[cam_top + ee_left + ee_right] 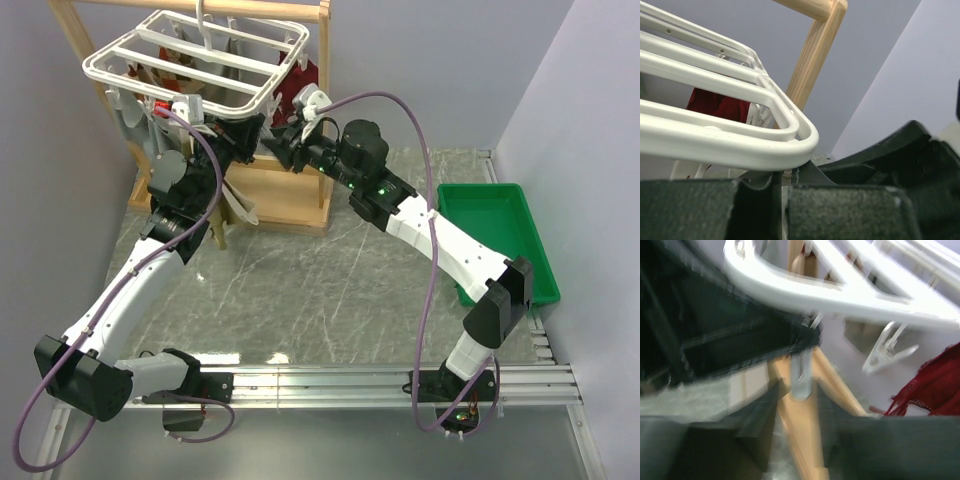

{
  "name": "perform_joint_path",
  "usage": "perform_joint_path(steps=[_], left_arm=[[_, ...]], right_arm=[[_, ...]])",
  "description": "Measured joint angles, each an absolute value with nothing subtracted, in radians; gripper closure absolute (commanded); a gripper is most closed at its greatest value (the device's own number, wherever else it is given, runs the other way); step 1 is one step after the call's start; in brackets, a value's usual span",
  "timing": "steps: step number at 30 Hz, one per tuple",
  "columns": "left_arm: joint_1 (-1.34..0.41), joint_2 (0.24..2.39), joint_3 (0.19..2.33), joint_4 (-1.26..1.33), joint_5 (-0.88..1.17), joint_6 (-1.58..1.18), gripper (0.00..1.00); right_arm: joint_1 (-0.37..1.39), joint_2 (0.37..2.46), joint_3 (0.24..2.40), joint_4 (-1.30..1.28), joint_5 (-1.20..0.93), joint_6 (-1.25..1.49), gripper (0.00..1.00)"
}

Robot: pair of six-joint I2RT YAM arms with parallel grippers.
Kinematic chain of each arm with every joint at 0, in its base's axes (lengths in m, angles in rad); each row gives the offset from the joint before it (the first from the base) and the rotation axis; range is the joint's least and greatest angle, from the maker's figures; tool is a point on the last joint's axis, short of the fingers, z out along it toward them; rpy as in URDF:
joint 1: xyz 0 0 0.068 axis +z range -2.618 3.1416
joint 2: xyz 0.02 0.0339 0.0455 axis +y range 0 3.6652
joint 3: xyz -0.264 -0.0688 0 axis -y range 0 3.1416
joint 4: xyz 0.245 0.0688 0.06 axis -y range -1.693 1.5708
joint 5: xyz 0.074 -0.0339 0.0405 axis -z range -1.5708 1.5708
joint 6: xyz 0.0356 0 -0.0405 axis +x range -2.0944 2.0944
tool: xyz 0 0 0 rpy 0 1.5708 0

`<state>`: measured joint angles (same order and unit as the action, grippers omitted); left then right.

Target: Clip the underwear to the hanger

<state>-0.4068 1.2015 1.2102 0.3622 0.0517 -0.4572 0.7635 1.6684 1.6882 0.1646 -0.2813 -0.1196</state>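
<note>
The white grid hanger (pixel 200 60) hangs from the wooden frame, and both grippers are raised under its near right corner. Tan underwear (pixel 236 205) dangles just below my left gripper (pixel 245 140). In the left wrist view the left gripper (pixel 785 200) is shut directly beneath the hanger's rounded corner (pixel 740 145). Only a thin pale sliver shows in the slit, and I cannot tell what it is. My right gripper (pixel 801 395) is open around a translucent clip (pixel 801 372) that hangs from the hanger bar (pixel 840 295); that view is blurred.
The wooden frame stand (pixel 325 120) rises right behind both grippers. A dark red garment (pixel 300 85) and a grey garment (pixel 135 125) hang on the hanger. A free white clip (pixel 887 347) dangles near the right gripper. A green tray (pixel 500 240) sits at the table's right.
</note>
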Motion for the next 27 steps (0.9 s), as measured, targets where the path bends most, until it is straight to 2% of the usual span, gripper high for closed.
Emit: perform_joint_path(steps=[4, 9, 16, 23, 27], left_arm=[[-0.404, 1.202, 1.211, 0.370, 0.052, -0.458, 1.00], [-0.402, 1.202, 1.215, 0.370, 0.056, -0.458, 1.00], [-0.402, 1.213, 1.239, 0.366, 0.063, -0.462, 1.00], [-0.402, 1.216, 1.261, 0.350, 0.067, -0.465, 0.99], [-0.402, 1.224, 1.269, 0.349, 0.074, -0.466, 1.00]], right_arm=[[0.760, 1.653, 1.627, 0.173, -0.298, -0.076, 0.42], [0.706, 1.604, 1.401, 0.280, -0.373, 0.050, 0.41], [0.643, 1.600, 1.030, 0.592, -0.483, 0.196, 0.43], [0.719, 1.636, 0.980, 0.785, -0.537, 0.168, 0.46], [0.792, 1.684, 0.978, 0.905, -0.514, 0.101, 0.42]])
